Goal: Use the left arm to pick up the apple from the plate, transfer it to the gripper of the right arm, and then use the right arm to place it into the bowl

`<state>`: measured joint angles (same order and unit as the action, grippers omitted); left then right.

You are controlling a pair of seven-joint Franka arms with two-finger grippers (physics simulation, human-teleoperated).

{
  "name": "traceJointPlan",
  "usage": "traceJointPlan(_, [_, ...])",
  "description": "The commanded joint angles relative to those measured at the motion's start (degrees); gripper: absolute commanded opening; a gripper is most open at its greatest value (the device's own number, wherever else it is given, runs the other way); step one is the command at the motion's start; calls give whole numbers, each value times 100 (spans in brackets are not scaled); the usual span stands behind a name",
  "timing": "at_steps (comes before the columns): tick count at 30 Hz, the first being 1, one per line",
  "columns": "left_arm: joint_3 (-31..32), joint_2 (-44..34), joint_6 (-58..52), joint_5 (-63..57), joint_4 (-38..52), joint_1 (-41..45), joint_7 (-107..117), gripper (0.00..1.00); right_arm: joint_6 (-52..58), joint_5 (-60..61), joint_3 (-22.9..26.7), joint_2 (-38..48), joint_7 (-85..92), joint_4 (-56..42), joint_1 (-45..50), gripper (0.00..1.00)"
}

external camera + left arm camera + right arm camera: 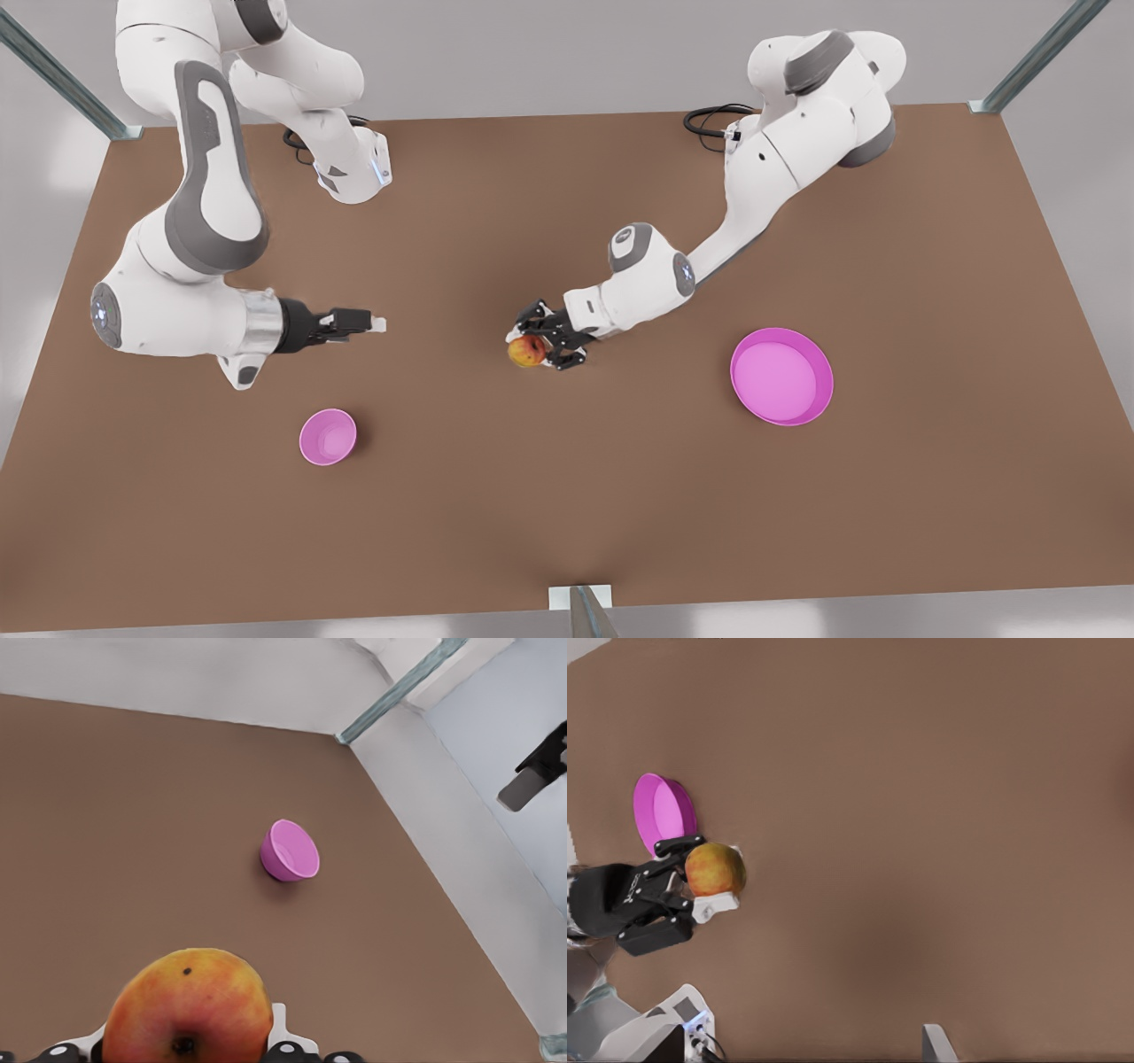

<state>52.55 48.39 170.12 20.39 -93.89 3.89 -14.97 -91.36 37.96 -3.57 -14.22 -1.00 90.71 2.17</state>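
The red-orange apple [526, 351] [188, 1010] [715, 869] hangs above the middle of the table, and my left gripper [532, 346] [711, 881] is shut on it. The wide pink plate [824, 390] [660, 811] lies bare on the front view's right, in front of the left arm. The small pink bowl [328, 436] [290, 850] stands toward the front view's left. My right gripper [376, 324] [532, 775], on its silver collar, hovers above and behind the bowl. It points at the apple across a wide gap.
Brown tabletop [567, 496] stretches between the two grippers and along the near edge. Metal frame posts [1045, 53] rise at the table's corners. Black cables [709, 120] lie by the arm bases at the back.
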Motion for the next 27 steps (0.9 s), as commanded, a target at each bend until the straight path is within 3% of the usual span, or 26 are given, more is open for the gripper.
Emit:
traceJointPlan(1, [369, 425, 460, 80, 283, -29, -1842, 61, -83, 1144, -4, -81, 284, 157, -50, 100])
traceJointPlan(7, [862, 1621, 443, 71, 1303, 138, -2941, 63, -470, 2242, 5, -793, 1365, 122, -120, 100])
traceJointPlan(20, [1117, 2017, 530, 71, 1417, 191, -4013, 65, -496, 4053, -65, -2006, 3273, 175, -67, 100])
traceJointPlan(27, [1117, 2017, 531, 80, 1426, 173, -4145, 66, -505, 4378, -259, -2041, 3422, 166, -41, 100])
